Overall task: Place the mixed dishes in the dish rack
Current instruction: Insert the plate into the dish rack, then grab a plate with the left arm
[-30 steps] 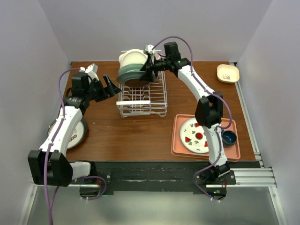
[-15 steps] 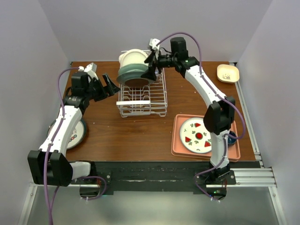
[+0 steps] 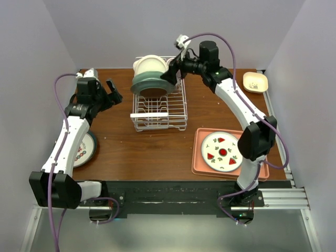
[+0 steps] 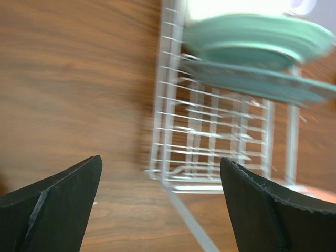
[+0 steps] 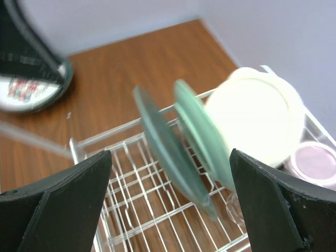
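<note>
The white wire dish rack (image 3: 159,111) stands at the table's back centre. Two pale green plates (image 3: 148,84) stand upright in its far end, with a cream dish (image 3: 149,65) behind them. The right wrist view shows both green plates (image 5: 202,134), the cream dish (image 5: 254,115), a purple cup (image 5: 315,160) and a small clear glass (image 5: 233,207). My right gripper (image 3: 169,74) hovers open above the plates, holding nothing (image 5: 170,153). My left gripper (image 3: 114,92) is open and empty, left of the rack (image 4: 210,142). A dark-rimmed patterned plate (image 3: 84,149) lies at the left.
A salmon-pink tray (image 3: 202,160) at the front right carries a cream plate (image 3: 221,151) with red and green marks. A small cream dish (image 3: 255,82) sits at the back right corner. Grey walls enclose the table on three sides.
My right gripper has opened wide and drawn up and back from the green plates. My left gripper has pulled away leftward from the rack and opened a little more.
</note>
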`<state>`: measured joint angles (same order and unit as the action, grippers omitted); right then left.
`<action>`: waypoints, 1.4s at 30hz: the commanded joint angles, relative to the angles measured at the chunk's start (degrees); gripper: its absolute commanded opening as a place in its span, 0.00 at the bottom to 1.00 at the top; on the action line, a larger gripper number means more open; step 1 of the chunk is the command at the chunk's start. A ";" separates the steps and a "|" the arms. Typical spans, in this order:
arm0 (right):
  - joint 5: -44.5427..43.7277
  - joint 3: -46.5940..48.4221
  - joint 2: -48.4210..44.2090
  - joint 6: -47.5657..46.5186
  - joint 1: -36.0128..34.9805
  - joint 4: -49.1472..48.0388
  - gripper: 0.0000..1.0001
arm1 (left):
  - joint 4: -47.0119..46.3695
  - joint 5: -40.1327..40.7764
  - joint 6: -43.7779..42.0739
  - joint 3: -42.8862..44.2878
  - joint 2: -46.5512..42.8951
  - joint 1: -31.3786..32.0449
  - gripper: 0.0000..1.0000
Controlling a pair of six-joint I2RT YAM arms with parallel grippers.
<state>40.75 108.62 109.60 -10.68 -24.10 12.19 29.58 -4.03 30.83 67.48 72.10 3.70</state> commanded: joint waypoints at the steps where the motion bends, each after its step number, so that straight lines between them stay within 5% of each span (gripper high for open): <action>1: -18.39 3.08 -4.48 15.23 -0.07 -3.14 0.99 | 5.40 20.89 2.57 1.78 -2.65 -1.51 1.00; 12: -29.15 -0.07 -9.23 23.86 -0.07 1.79 0.98 | 6.72 40.24 2.92 -8.23 -2.93 -3.70 1.00; 29: -30.73 -6.48 -13.36 25.44 0.10 1.79 0.98 | 1.44 37.43 -1.21 -14.04 14.48 -6.78 1.00; 42: -34.16 -14.75 -18.11 23.16 0.19 0.30 0.98 | -1.45 21.98 -2.62 -16.86 18.78 -6.69 0.88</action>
<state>9.32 95.04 94.39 13.72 -24.05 14.90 31.18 24.03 29.80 51.66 90.24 -2.61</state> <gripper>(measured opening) 0.986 0.908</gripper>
